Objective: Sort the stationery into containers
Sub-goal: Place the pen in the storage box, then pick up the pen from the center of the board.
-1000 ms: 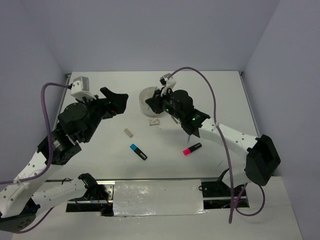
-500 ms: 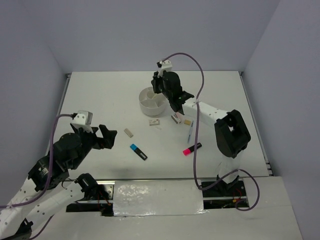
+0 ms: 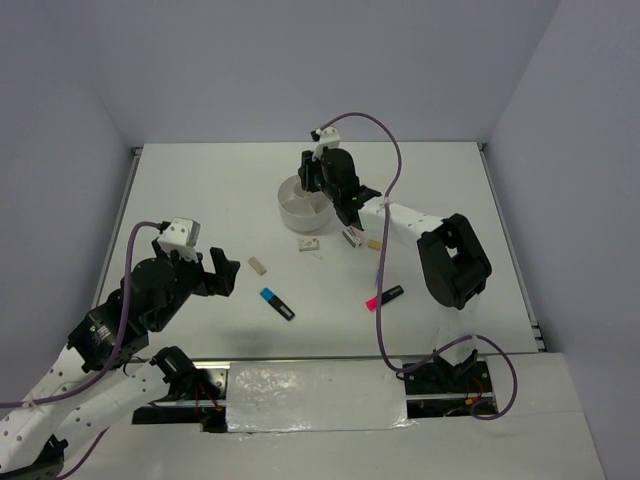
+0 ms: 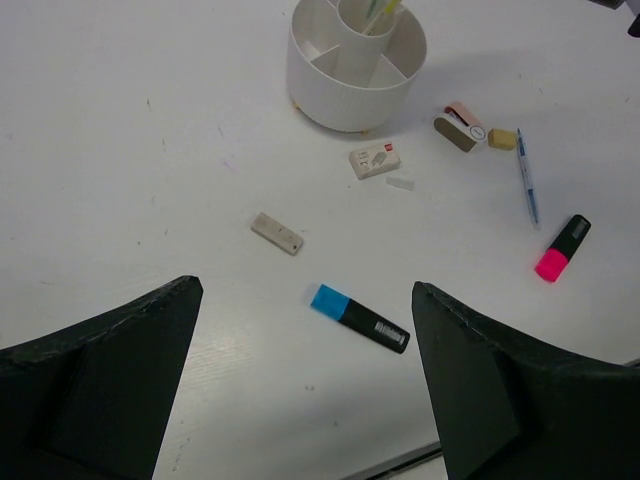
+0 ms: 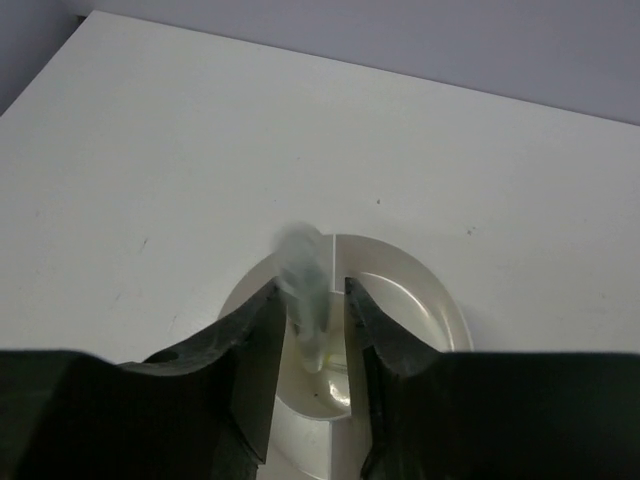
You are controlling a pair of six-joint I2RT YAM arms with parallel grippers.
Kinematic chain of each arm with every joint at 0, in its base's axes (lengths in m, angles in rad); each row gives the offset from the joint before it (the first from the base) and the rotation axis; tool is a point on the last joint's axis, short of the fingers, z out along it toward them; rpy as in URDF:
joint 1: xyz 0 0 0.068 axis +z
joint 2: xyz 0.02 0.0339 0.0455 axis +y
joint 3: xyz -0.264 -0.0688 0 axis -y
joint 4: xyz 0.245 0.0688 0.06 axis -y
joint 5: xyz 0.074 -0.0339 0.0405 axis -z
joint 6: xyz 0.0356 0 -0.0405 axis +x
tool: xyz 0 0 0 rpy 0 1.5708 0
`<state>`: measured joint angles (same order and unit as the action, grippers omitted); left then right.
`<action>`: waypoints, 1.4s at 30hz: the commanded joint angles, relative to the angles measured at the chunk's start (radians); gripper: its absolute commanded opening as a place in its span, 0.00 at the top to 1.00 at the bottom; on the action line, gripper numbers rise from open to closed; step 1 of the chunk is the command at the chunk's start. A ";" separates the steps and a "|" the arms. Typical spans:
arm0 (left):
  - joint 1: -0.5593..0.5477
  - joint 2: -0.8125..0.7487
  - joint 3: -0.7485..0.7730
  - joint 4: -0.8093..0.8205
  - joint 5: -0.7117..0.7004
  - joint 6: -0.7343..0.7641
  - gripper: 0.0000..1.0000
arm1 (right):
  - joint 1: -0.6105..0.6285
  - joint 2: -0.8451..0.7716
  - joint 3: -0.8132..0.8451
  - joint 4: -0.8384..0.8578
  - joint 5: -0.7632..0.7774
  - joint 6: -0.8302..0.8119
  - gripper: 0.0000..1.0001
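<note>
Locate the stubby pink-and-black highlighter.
The pink-and-black highlighter lies right of centre in the top view, close beside the near tip of the thin light-blue pen and well right of the blue-and-black highlighter.

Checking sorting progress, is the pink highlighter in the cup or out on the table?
Out. The pink highlighter lies flat on the table, well apart from the white cup.

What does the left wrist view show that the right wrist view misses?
Only left wrist: the open left claw, blue highlighter, pink highlighter, blue pen and erasers on the table. Only right wrist: the right claw, its fingers either side of a blurred pen. Both: the white cup.
</note>
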<state>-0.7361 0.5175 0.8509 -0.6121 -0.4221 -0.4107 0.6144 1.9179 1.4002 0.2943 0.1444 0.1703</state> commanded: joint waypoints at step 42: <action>0.119 0.072 0.013 0.000 0.025 -0.040 0.01 | -0.090 -0.660 -0.477 -0.816 0.204 0.437 0.40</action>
<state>-0.6220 0.5919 0.8509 -0.6296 -0.4129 -0.4404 0.5686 1.2240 0.9184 -0.5495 0.3653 0.5602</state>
